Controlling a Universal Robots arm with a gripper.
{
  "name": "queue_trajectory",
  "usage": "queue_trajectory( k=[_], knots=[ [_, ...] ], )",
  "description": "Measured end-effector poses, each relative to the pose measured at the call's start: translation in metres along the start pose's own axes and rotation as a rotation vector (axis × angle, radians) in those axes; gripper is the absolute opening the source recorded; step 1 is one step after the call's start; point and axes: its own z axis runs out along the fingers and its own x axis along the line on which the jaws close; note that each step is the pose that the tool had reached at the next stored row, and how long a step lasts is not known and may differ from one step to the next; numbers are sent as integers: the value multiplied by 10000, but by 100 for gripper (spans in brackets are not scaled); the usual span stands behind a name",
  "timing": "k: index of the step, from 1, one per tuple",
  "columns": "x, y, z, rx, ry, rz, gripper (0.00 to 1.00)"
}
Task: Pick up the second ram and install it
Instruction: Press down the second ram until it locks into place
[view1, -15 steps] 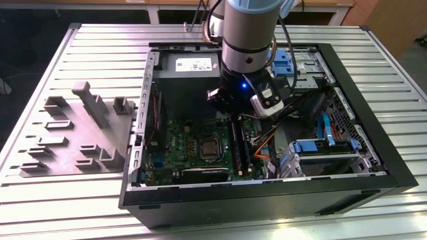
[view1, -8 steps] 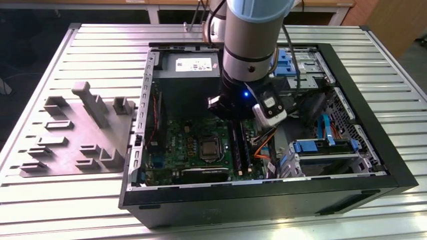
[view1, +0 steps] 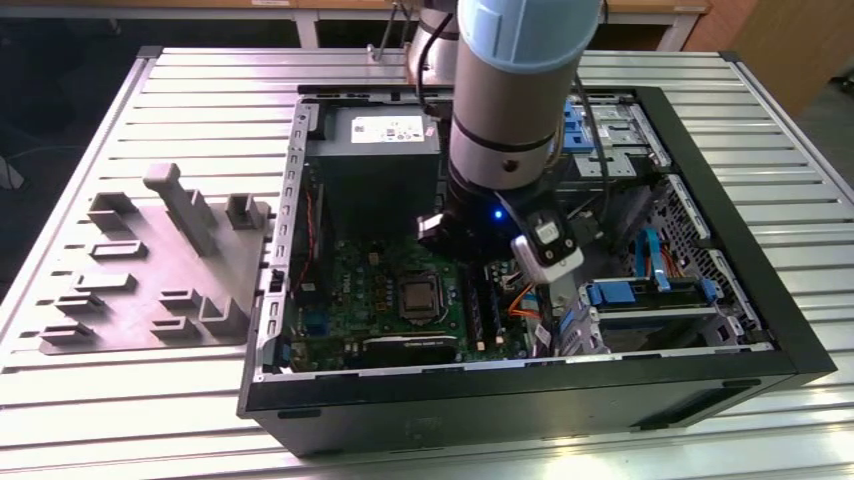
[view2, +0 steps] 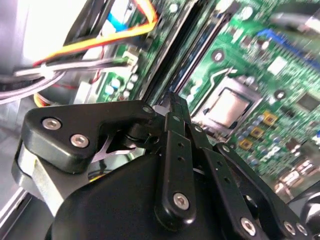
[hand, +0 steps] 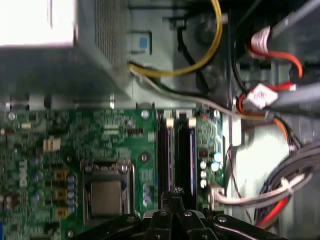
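I hold my gripper (hand: 172, 196) pinched shut right over the slots (hand: 176, 150) so it lines up with them.

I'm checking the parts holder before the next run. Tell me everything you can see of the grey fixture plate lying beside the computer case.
The grey fixture plate is a flat, matte, plastic-looking slab carrying raised blocks and small slotted holders of the same grey. One tall upright post stands near its far edge. It lies flat on the ribbed metal table, to the exterior view's left of the open computer case. Its right edge runs close to the case wall, but whether they touch cannot be told.
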Motion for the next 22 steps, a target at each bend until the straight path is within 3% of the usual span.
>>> queue_trajectory(
  k=[8,22],
  knots=[
    [-11,-261,-6,-1,0,-1,10],
    [-11,-283,3,-1,0,-1,10]
  ],
)
